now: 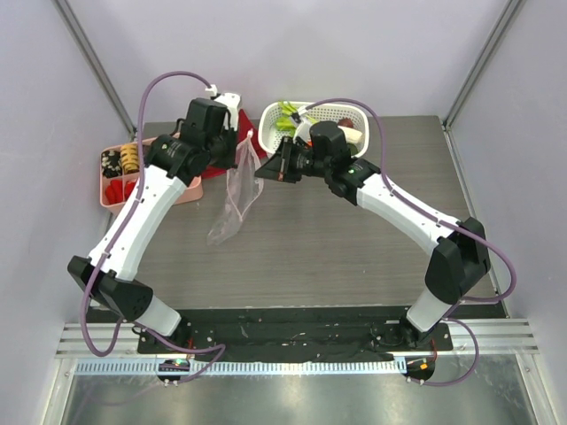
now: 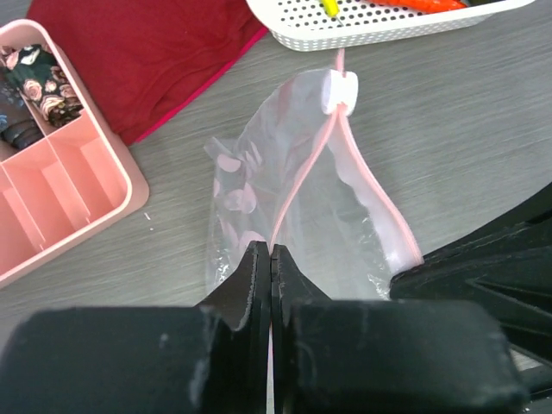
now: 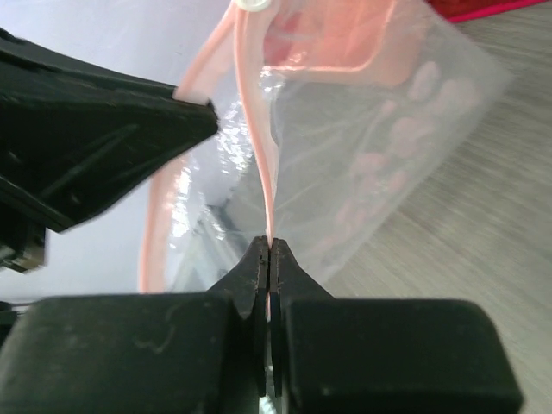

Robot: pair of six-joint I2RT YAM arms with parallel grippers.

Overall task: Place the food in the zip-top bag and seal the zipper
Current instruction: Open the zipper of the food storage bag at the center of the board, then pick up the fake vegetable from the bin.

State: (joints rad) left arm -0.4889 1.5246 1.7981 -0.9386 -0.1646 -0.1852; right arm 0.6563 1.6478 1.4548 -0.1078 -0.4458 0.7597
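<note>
left pincer (image 2: 271,253) pressed together on zip-top bag (image 2: 246,172) rim, right pincer (image 3: 269,246) pinching opposite rim; bag mouth spread, hanging above bench (image 1: 354,248).

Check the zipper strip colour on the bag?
Pale pink zipper strip, with a white slider; clearest in the left wrist view.

Even bright light; wrist foregrounds blurred, glare.
</note>
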